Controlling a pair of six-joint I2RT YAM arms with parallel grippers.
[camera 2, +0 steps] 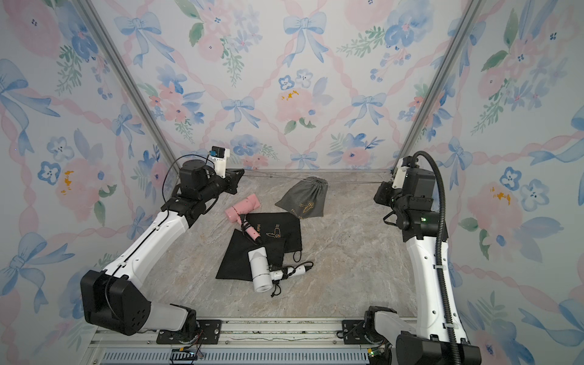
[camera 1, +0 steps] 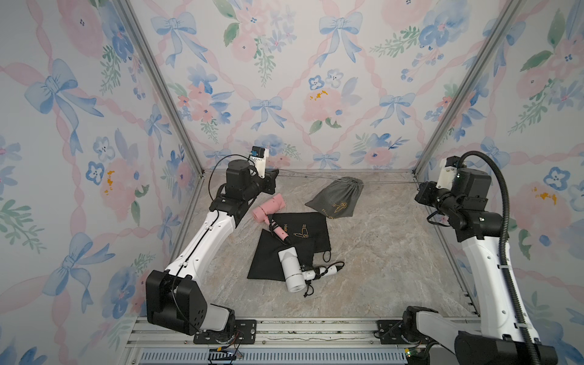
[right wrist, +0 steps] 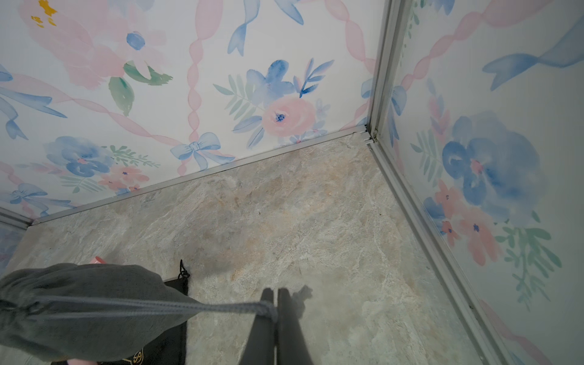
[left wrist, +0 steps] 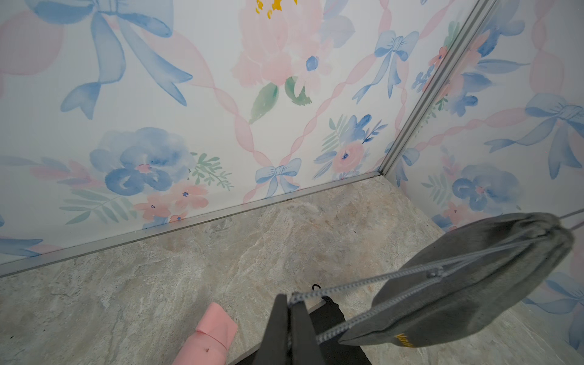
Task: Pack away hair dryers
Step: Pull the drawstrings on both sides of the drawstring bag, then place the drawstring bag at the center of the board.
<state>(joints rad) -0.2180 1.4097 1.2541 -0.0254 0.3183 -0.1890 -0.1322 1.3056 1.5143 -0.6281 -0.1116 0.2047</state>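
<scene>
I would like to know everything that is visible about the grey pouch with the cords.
The grey pouch is soft cloth with a gold print. It looks full, though its contents are hidden. Its mouth is gathered shut. One cord runs taut to the left gripper, another to the right gripper; both are shut on the cords. Its lower end hangs above the table.
</scene>
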